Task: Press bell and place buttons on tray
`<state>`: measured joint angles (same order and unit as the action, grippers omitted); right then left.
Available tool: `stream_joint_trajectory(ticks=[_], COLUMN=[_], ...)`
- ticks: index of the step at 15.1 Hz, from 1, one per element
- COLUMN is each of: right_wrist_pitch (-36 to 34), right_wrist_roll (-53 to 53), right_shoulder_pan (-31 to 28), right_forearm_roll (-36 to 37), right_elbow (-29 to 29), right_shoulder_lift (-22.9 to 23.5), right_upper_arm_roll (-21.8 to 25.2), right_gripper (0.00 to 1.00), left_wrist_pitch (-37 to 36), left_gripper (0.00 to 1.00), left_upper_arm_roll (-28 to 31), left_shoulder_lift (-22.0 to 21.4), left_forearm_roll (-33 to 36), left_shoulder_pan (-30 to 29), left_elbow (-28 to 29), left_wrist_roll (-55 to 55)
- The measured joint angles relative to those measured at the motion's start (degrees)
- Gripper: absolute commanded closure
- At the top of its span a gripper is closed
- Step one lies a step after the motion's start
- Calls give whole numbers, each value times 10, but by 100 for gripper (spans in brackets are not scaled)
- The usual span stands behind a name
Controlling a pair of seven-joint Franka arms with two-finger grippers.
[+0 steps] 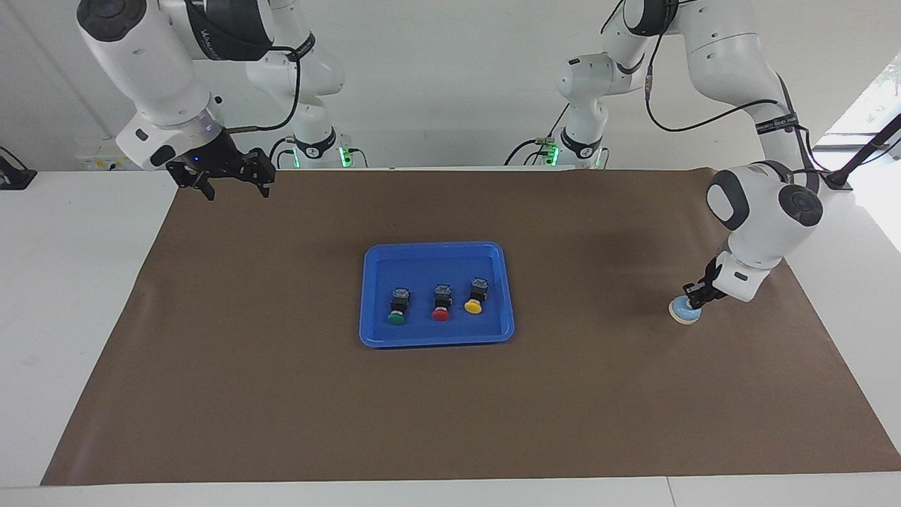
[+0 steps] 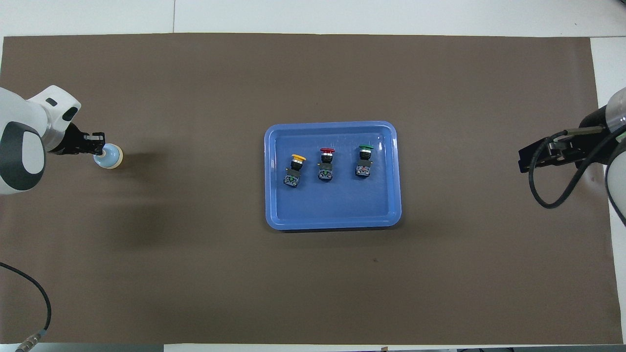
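Note:
The light-blue bell sits on the brown mat toward the left arm's end of the table. My left gripper is shut, its tips down on top of the bell, covering the knob. In the blue tray at the mat's middle lie three buttons on their sides: green, red and yellow. My right gripper hangs open in the air over the mat's edge at the right arm's end, holding nothing.
The brown mat covers most of the white table. A black cable loops beside the right gripper, and another cable trails near the left arm's base.

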<state>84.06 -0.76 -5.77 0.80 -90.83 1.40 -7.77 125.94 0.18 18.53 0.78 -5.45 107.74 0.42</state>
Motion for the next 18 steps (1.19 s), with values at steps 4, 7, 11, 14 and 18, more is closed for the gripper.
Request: stream_joint_trajectory(ticks=[4,7,11,14,18], right_wrist_pitch=[0,0,0,0,0], right_wrist_roll=[0,0,0,0,0], right_shoulder_pan=[0,0,0,0,0], right_forearm_roll=[0,0,0,0,0], right_elbow=[0,0,0,0,0], right_shoulder_lift=[0,0,0,0,0], right_upper_arm_roll=[0,0,0,0,0], right_gripper=[0,0,0,0,0], left_wrist_pitch=[-1,-71,-200,-284,-354], left_gripper=[100,71,0,0,0], left_upper_arm_roll=[0,-1,-5,-7,-6], left_shoulder_lift=[-2,-5,-62,-138,-195], left_forearm_roll=[0,0,0,0,0], left_shoulder_pan=[0,5,27,46,51], left_elbow=[2,-33,-88,-90,-89], left_wrist_roll=[0,0,-3,-5,-6])
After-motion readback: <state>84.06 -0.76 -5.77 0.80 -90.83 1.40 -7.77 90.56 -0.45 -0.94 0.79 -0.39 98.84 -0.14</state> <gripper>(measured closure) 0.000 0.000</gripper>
